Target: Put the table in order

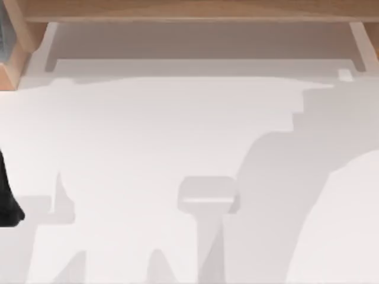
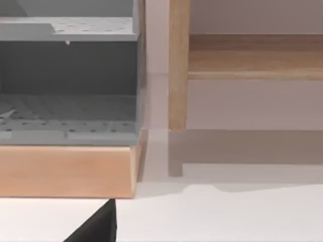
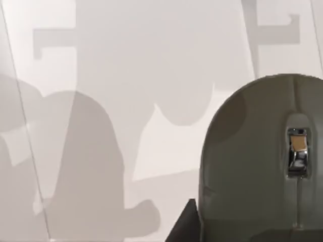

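Note:
The white table (image 1: pixel 148 130) spreads across the top view, crossed by soft grey shadows. A black part of my left arm (image 1: pixel 7 201) pokes in at its left edge. In the left wrist view a black tip of my left gripper (image 2: pixel 96 227) hangs over the table (image 2: pixel 227 217), short of a grey shelf unit. A grey computer mouse (image 3: pixel 252 166) with a chrome wheel sits very close in the right wrist view, and a dark tip of my right gripper (image 3: pixel 184 224) is right beside it. Whether the mouse rests on the table (image 3: pixel 126 75) or is held, I cannot tell.
A light-brown wooden frame (image 1: pixel 189 10) runs along the table's far edge. At the far left, a grey perforated shelf unit (image 2: pixel 70 85) stands on a wooden base (image 2: pixel 65 169), with a wooden post (image 2: pixel 177 65) and a wooden shelf (image 2: pixel 255 58) beside it.

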